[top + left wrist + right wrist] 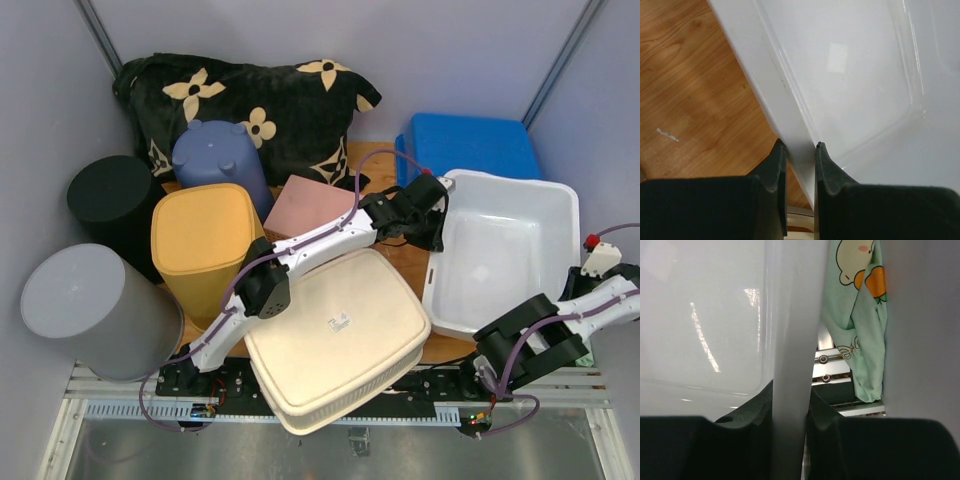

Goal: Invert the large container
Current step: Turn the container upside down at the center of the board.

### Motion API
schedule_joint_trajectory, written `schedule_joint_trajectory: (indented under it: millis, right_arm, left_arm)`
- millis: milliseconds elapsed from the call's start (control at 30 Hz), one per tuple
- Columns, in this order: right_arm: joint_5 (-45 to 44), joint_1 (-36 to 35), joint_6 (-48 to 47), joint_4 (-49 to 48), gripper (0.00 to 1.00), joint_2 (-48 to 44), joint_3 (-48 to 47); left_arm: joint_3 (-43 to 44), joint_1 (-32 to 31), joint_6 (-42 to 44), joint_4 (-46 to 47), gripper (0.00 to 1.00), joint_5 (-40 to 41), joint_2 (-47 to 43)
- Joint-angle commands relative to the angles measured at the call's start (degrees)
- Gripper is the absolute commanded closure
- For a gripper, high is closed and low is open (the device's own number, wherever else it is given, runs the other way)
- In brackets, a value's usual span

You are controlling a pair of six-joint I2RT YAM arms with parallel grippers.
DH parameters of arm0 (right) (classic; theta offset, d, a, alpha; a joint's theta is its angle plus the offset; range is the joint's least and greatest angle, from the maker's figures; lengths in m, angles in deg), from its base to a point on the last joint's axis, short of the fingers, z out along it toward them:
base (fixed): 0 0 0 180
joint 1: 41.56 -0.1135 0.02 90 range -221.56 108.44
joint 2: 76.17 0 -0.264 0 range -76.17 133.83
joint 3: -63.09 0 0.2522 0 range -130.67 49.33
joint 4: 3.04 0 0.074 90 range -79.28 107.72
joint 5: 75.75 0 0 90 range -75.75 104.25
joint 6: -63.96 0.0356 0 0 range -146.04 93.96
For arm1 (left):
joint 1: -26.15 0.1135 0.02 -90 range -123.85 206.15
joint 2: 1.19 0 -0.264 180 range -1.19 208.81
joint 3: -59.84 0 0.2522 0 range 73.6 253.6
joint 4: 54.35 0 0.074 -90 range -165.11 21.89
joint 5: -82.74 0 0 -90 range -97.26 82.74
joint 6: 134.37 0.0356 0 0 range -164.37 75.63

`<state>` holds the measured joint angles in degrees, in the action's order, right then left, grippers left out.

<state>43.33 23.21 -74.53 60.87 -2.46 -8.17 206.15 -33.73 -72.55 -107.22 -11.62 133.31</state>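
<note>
The large container (500,182) is a white plastic tub standing open side up at the right of the table. My left gripper (436,214) is shut on its left rim. In the left wrist view the rim (765,85) runs between the two black fingers of that gripper (797,146), one finger outside over the wood and one inside the tub. My right gripper (582,280) is shut on the tub's right wall. In the right wrist view that wall (795,315) is pinched between the jaws of the right gripper (790,390).
A cream lidded box (335,335) lies under the left arm. A yellow bin (205,245), grey cylinder (85,305), black cylinder (110,195), purple bin (215,155) and pink box (305,205) crowd the left. A blue bin (465,145) stands behind the tub. A green cloth (860,315) hangs beyond the right wall.
</note>
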Motion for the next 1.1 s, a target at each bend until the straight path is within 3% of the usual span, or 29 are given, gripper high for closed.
schedule_joint_trajectory:
  millis: [0,200,500,700,833,1067]
  right_arm:
    - [9.9,-2.1,-3.8,4.5,1.00,-6.0,-6.1]
    - [9.4,-4.6,0.9,6.8,1.00,-10.9,-16.3]
    - [-16.9,-21.3,-6.4,25.9,1.00,-8.5,-35.6]
    - [-34.3,-26.7,-7.6,23.5,1.00,-11.2,-30.7]
    - [-32.4,-26.9,-7.3,23.4,1.00,-13.2,-28.1]
    - [-15.2,-30.2,1.2,27.2,1.00,-14.9,-28.6]
  left_arm:
    - [-2.7,-3.7,15.2,0.5,1.00,-3.3,1.9]
    - [-2.6,-3.6,15.4,0.6,1.00,-2.0,2.0]
    - [-2.6,-5.5,15.8,0.6,1.00,0.3,1.7]
    - [-2.3,-7.6,16.2,0.7,1.00,3.1,1.9]
    - [-2.5,-8.1,16.2,0.9,1.00,4.2,2.2]
    - [0.1,-9.2,16.0,0.9,1.00,5.0,4.6]
